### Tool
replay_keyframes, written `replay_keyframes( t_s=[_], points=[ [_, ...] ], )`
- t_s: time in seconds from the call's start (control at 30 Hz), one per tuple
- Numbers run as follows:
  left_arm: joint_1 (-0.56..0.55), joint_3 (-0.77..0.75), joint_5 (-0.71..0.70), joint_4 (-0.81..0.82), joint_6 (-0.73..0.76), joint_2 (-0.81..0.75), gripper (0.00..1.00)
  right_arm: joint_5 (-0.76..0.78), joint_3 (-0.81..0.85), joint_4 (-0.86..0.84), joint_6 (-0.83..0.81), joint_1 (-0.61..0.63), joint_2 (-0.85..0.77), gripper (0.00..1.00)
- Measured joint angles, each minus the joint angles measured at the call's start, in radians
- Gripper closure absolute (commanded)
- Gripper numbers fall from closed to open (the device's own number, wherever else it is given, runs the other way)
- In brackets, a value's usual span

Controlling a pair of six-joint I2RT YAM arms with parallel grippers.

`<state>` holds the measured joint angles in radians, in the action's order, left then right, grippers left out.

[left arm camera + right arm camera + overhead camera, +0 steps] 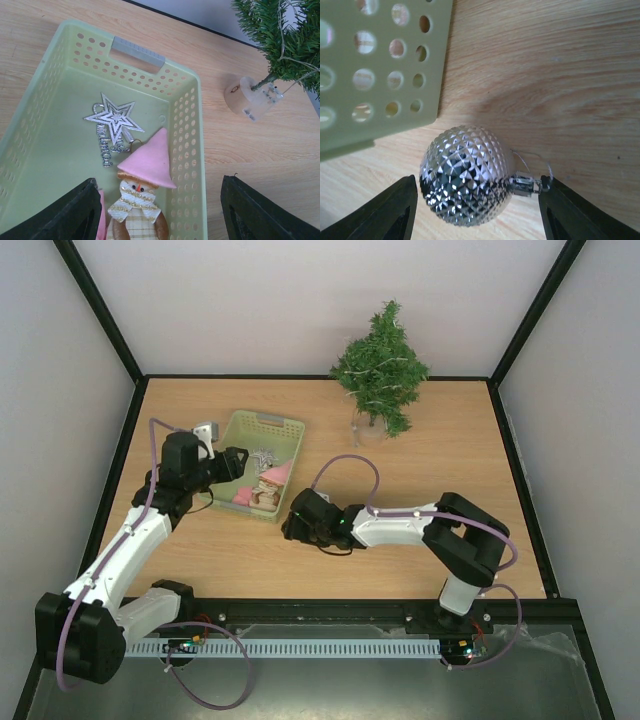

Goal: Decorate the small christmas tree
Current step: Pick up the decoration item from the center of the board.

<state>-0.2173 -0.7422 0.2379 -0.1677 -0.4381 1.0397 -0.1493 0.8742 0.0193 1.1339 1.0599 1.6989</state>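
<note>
The small christmas tree stands on a pale base at the back right of the table; it also shows in the left wrist view. A pale green basket holds a silver star and a snowman doll with a pink hat. My left gripper is open above the basket. My right gripper is open low over the table, with a faceted silver ball lying between its fingers. The ball's cap touches the right finger.
The basket's corner lies just beyond the ball. Something pink lies beside the snowman doll. The table has dark rails at its edges. Bare wood lies between the basket and the tree's base.
</note>
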Motion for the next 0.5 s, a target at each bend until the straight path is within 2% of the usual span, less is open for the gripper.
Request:
replay_keyframes(
  t_s=[0.23,0.5],
  points=[
    [0.000,0.004,0.005,0.000,0.001,-0.007,0.33,0.072,0.050,0.058,-0.037,0.000,0.043,0.37],
    [0.000,0.004,0.008,0.000,0.006,-0.007,0.33,0.198,0.032,0.188,-0.128,0.001,0.006,0.32]
  ],
)
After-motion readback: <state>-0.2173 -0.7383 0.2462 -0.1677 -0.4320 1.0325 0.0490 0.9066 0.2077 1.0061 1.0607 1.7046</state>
